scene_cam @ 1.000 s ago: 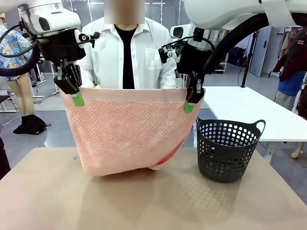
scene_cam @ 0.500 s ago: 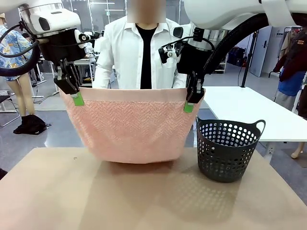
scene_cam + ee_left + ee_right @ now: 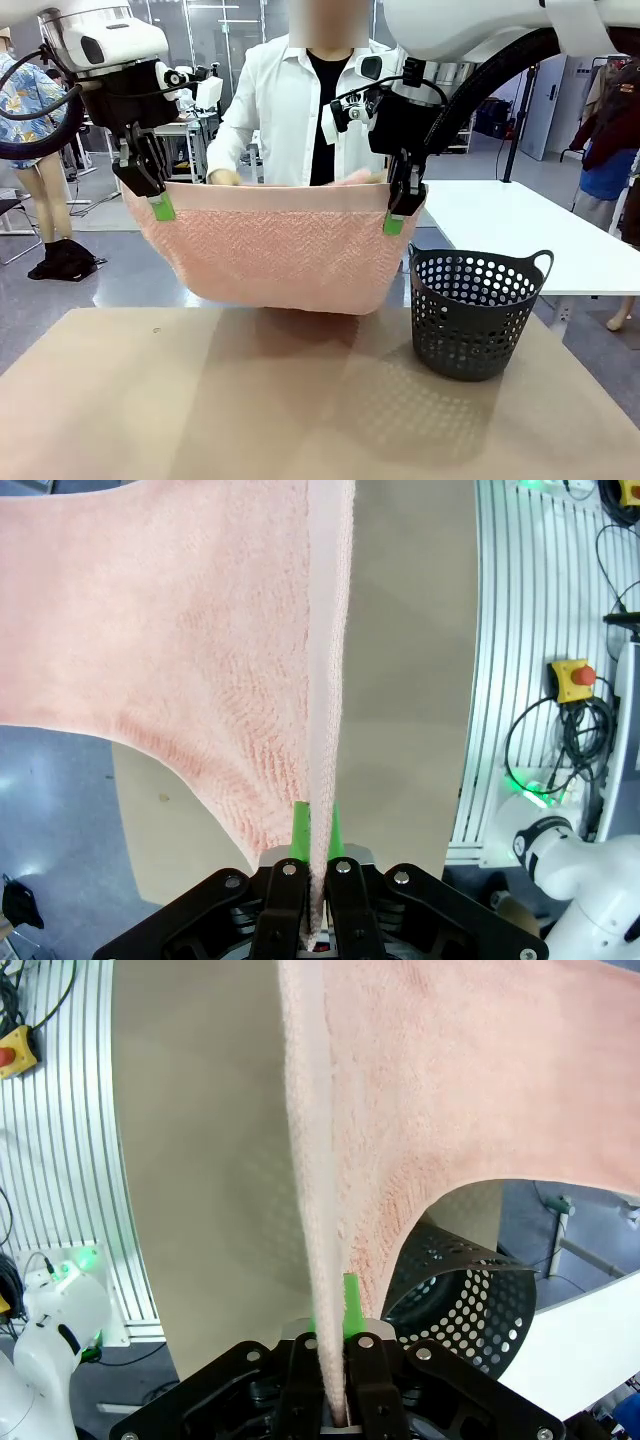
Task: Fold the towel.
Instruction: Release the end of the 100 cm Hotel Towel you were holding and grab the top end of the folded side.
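From the front, I hold one pale salmon-pink terry towel with a herringbone weave [image 3: 285, 250] stretched wide between my two grippers. My left gripper [image 3: 160, 205] is clamped on the towel's upper left corner and my right gripper [image 3: 395, 218] on its upper right corner, both on the smooth border band. The towel hangs in the air over the far part of the one tan table [image 3: 300, 410]; I cannot tell whether its lower edge touches the tabletop. One person in a white shirt [image 3: 290, 110] stands behind it, with two hands at the top edge: one hand [image 3: 225, 178] near my left gripper, the other hand [image 3: 355, 178] near my right. One dark perforated plastic basket [image 3: 470, 315] stands on the table just right of the towel.

In my left wrist view, two green pads [image 3: 299, 825] press together on the border band, and the cloth spreads away to the left above the table.

In my right wrist view, the fingers again pinch the band, the cloth fans out rightward, and the basket sits below it.
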`<control>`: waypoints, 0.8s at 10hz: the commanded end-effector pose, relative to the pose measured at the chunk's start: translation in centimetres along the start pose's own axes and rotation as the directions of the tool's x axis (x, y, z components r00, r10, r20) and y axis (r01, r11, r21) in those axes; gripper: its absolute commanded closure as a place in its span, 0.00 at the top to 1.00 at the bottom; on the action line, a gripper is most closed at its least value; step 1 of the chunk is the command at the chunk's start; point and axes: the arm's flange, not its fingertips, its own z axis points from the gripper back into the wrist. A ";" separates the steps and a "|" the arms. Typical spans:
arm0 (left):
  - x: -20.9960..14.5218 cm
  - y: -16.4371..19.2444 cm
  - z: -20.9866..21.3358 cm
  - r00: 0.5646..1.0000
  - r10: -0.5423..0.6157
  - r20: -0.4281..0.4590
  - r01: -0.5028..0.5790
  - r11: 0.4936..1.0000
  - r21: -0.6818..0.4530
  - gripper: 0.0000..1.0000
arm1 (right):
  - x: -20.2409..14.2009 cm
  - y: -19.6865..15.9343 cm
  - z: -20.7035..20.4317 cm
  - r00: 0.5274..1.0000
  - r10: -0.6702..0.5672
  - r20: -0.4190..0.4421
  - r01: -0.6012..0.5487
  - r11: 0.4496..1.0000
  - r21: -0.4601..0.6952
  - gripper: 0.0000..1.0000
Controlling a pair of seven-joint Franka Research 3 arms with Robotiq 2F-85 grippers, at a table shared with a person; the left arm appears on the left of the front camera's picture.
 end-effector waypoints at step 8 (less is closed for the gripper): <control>0.0 0.0 0.1 1.000 -0.003 0.001 0.003 1.000 0.003 0.00 | -0.1 0.0 0.0 1.000 0.000 -0.003 0.000 1.000 -0.001 0.00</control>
